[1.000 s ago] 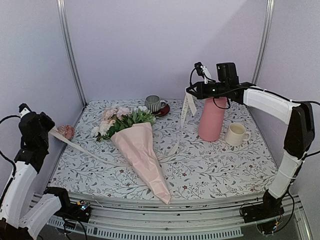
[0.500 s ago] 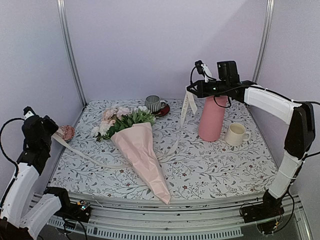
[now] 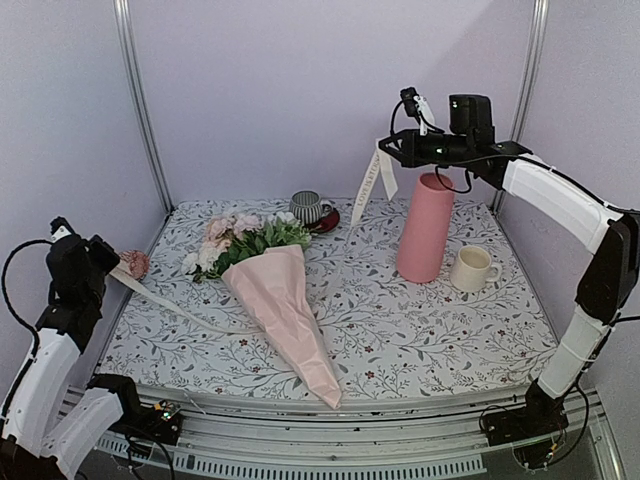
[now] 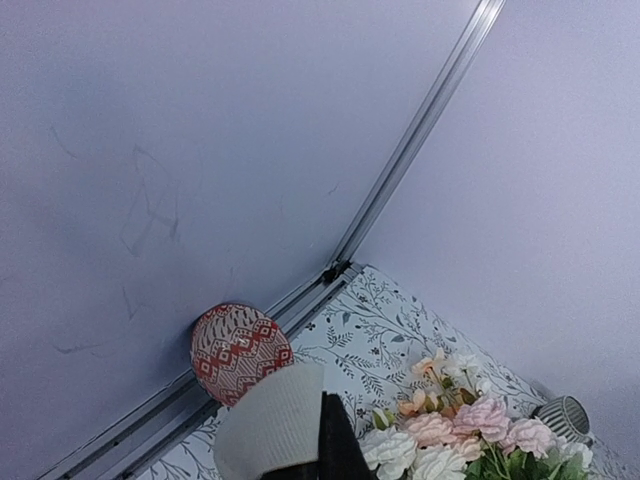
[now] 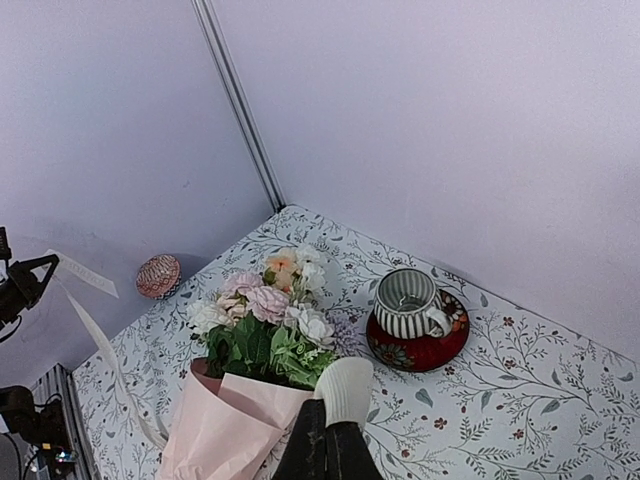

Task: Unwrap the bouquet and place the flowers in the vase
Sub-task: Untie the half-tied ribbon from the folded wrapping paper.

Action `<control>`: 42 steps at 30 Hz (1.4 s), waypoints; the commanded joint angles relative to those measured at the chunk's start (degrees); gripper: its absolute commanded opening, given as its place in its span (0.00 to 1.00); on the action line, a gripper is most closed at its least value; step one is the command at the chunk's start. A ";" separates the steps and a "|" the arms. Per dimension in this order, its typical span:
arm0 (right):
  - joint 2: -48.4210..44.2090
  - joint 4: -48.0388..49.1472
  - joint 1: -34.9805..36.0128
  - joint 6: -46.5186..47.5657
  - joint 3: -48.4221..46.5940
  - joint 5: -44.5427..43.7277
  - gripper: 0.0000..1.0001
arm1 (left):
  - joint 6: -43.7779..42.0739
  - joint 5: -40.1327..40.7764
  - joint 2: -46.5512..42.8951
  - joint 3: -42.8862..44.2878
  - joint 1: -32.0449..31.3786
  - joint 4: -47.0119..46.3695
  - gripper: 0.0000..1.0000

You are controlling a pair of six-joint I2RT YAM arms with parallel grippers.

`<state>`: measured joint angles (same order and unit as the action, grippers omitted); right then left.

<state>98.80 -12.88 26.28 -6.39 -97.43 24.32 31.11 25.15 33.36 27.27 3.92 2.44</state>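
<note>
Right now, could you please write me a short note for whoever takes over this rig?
The left gripper is shut on one end of the cream ribbon, well above the left side of the table.
The right gripper is shut on the other end, held high near the vase.
The bouquet lies on the table, the flowers inside the pink paper.
The vase stands upright, back right, with nothing seen in it.
Done: ribbon stretched out between the arms; whether it is clear of the paper, I cannot tell.
Left: free the ribbon, open the paper, put the flowers in the vase.
</note>
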 commanded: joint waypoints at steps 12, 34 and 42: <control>-2.30 -2.57 -2.78 0.35 -5.32 -8.50 0.02 | 0.77 -4.76 0.03 -2.80 0.67 -2.67 0.00; -2.45 -3.70 -3.43 -0.01 -3.63 -4.50 0.09 | 7.30 12.67 -6.92 -2.39 0.65 5.42 0.00; 0.42 -5.22 -3.40 -1.14 -6.46 -3.54 0.58 | 11.35 19.81 -8.84 0.50 0.70 11.08 0.74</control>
<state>98.19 -17.23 22.74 -7.05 -101.93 20.29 39.68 39.31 24.80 24.56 4.03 9.19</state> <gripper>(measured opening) 0.520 0.594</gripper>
